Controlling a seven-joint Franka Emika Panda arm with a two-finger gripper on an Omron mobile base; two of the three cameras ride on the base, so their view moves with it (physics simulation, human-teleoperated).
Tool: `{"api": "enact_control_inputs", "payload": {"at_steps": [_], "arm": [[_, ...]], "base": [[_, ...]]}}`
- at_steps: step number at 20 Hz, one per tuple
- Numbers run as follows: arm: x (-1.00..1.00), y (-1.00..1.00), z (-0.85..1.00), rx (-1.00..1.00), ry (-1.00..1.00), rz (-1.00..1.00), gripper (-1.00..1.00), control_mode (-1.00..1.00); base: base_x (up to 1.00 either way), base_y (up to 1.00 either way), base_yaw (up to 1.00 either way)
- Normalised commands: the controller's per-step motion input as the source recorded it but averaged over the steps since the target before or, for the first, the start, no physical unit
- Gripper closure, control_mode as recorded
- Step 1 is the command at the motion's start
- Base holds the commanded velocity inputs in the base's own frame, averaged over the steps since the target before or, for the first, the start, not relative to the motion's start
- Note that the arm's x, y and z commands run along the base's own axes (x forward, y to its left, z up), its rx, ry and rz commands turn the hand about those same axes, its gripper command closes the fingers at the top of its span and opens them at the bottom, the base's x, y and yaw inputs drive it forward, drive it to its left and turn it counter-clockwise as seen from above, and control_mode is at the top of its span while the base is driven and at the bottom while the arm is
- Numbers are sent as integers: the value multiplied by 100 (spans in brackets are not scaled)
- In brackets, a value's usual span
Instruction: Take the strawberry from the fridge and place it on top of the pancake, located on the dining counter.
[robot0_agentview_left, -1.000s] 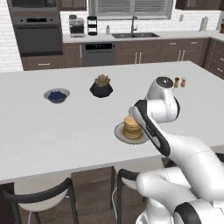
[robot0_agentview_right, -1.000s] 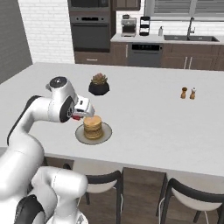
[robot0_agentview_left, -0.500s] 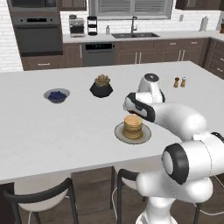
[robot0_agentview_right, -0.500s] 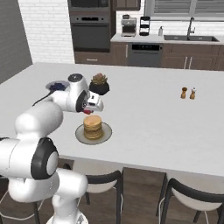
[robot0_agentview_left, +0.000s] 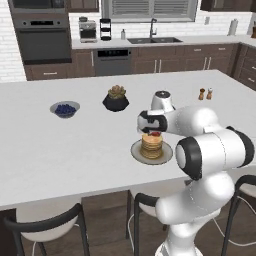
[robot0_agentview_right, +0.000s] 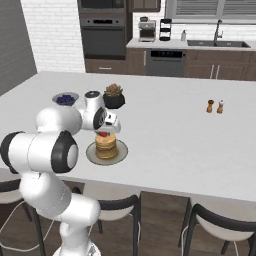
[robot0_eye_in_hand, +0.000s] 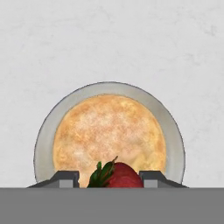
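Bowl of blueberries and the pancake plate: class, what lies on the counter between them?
Nothing: bare white counter runs from the bowl to the plate in the left base view; the plant pot stands farther back.

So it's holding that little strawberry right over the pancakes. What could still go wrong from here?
Two things, probably. In the hand view the strawberry sits roughly over the middle of the pancake, but if released there it may still roll off onto the plate or the dining counter. Also, the gripper hangs very close above the stack, so lowering further could squash or shift it.
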Motion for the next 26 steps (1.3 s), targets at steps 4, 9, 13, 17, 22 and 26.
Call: {"api": "enact_control_inputs", "payload": {"at_steps": [4, 9, 13, 17, 22, 26], "arm": [[-3, 0, -24, 0, 1, 0, 100, -100], [-14, 0, -14, 0, -5, 0, 100, -100], [0, 0, -13, 0, 0, 0, 100, -100], [0, 0, -9, 0, 0, 0, 100, -100], [2, 0, -3, 0, 0, 0, 100, -100], [4, 0, 0, 0, 0, 0, 100, -100]], "base": [[0, 0, 0], [0, 0, 0], [0, 0, 0], [0, 0, 0], [0, 0, 0], [0, 0, 0]]}}
